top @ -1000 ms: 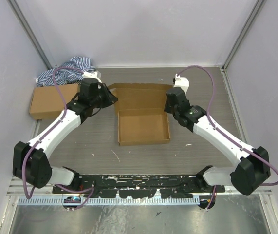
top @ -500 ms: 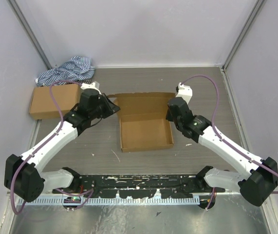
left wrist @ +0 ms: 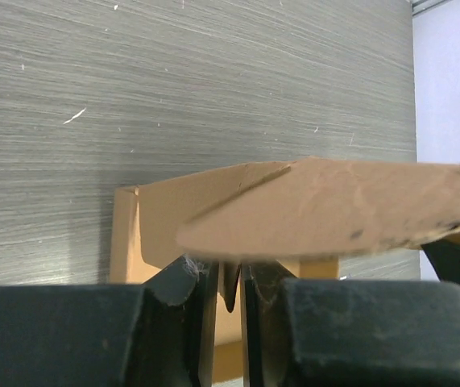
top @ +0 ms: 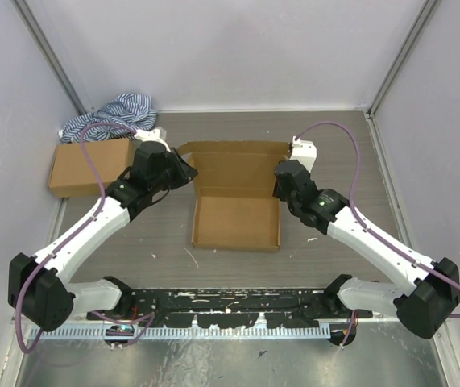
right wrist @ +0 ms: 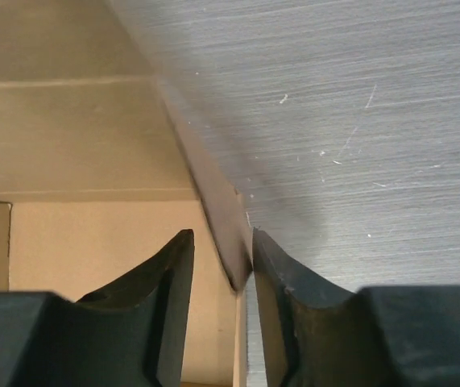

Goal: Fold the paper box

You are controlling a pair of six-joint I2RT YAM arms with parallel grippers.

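Brown die-cut cardboard, your one paper box [top: 236, 219], lies on the grey wood-grain table [top: 334, 145] with its tray formed and its lid open on the far side. Of your two grippers, the left gripper [left wrist: 230, 278] is at the lid's far-left corner, pinched on a lid flap. The right gripper [right wrist: 217, 242] straddles the lid's right side flap, slightly parted. Left of the paper box sits one smaller closed brown cardboard box [top: 89, 165], with one crumpled blue-striped cloth [top: 113, 114] beyond it.
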